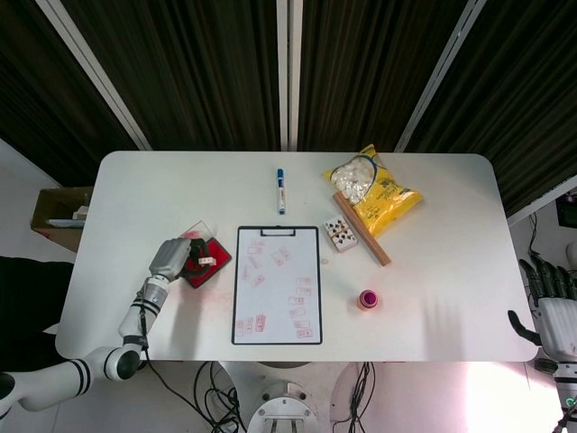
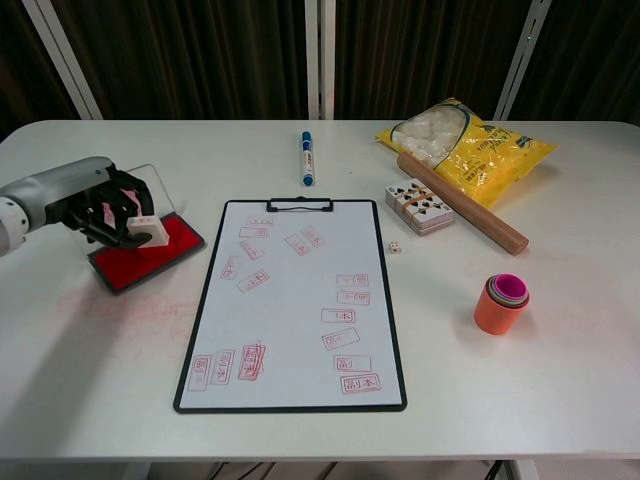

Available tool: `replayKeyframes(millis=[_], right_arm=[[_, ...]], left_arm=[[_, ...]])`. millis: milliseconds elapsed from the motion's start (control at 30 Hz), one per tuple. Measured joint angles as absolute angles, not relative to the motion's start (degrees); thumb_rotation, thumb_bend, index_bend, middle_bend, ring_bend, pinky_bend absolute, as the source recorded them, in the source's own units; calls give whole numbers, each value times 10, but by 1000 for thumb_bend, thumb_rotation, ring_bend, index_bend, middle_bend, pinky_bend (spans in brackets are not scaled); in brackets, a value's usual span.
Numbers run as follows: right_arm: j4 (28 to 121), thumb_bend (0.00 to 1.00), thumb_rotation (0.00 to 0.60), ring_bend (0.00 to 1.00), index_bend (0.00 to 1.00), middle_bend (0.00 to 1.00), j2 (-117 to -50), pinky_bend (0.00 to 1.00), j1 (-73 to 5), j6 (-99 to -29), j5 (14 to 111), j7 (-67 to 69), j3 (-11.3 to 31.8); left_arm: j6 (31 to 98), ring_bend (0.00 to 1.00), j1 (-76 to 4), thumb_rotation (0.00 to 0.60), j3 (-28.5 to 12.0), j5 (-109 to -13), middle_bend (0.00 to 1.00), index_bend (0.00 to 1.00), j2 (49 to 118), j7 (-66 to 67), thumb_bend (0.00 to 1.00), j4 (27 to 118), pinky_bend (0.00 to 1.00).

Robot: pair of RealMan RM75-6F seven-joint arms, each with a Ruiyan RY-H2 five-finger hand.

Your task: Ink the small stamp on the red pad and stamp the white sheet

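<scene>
My left hand (image 2: 100, 207) (image 1: 173, 258) holds the small white stamp (image 2: 146, 229) (image 1: 206, 262) and presses it down on the red ink pad (image 2: 150, 254) (image 1: 206, 271), left of the clipboard. The white sheet (image 2: 295, 300) (image 1: 275, 284) on the black clipboard carries several red stamp marks. My right hand (image 1: 552, 307) hangs off the table's right edge with its fingers spread, holding nothing; only the head view shows it.
A blue marker (image 2: 307, 158) lies behind the clipboard. To the right lie a card deck (image 2: 418, 211), a small die (image 2: 395, 247), a wooden rod (image 2: 462, 202), a yellow snack bag (image 2: 470, 142) and stacked orange cups (image 2: 503, 302). The pad's clear lid (image 2: 150, 185) stands open behind my left hand.
</scene>
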State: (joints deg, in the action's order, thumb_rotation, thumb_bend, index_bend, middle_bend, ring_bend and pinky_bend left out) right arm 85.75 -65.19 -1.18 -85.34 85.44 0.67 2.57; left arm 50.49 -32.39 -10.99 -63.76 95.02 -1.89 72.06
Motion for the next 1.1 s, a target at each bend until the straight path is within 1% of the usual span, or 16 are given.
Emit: replayKeyframes(millis=[367, 633, 800, 1100], right_arm=[[859, 241, 600, 0, 0, 0, -657, 0, -13, -850, 858, 1, 24], [859, 245, 600, 0, 0, 0, -656, 0, -14, -853, 863, 5, 23], [857, 245, 600, 0, 0, 0, -656, 0, -14, -852, 864, 9, 21], [852, 247, 600, 0, 0, 0, -658, 0, -15, -851, 870, 18, 19]], left_arm=[[498, 545, -323, 600, -106, -631, 711, 701, 960, -30, 446, 699, 682], [508, 545, -321, 600, -112, -637, 711, 700, 954, -42, 447, 712, 682], [513, 549, -320, 600, -120, -637, 711, 700, 937, -48, 447, 743, 684], [518, 551, -315, 600, -126, -632, 710, 700, 890, -50, 446, 839, 685]])
